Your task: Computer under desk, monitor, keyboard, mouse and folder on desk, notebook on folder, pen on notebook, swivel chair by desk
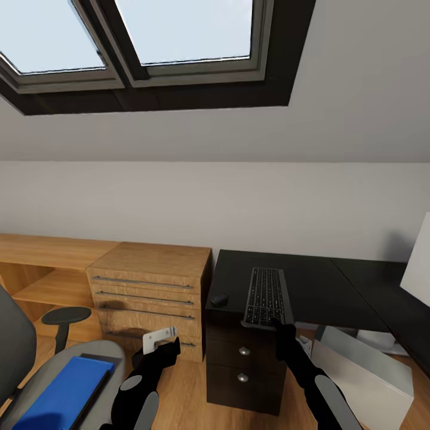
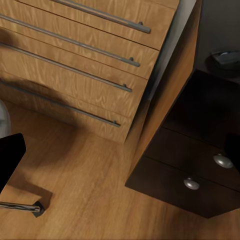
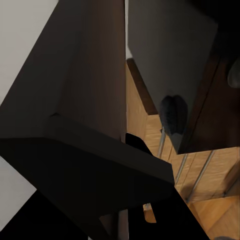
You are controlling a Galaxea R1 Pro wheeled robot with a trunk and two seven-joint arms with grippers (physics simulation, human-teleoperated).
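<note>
The keyboard (image 1: 267, 297) is held up over the desk (image 1: 322, 286), w/ its near end sticking out past the front edge. The right gripper (image 1: 278, 325) is at that near end, and it's pinching the edge of the keyboard, but the fingers are dark on dark so I can't tell how wide it is. The mouse (image 1: 219, 300) sits on the desk just left of the keyboard, near the corner.

The left gripper (image 1: 170, 345) hangs low in front of the wood cabinet (image 1: 149, 286), near the chair (image 1: 36, 364). The small white-grey flat thing (image 1: 159, 338) right at its tip is part of the gripper itself; the fingers are wide open, with nothing between them.

The folder (image 1: 60, 394) is on the chair seat, not moved yet. The monitor (image 1: 418, 269) shows at the far right, just its white edge. The computer (image 1: 364, 370) is on the floor under the desk.

What could go wrong:
- Keyboard hangs over the edge. If the grip lets go now it may tip & fall to the floor.
- If it's pushed sideways, it may bump the mouse off the corner, b/c they're so close.
- The left arm is near the chair; a bump may roll it and slide the folder off.
</note>
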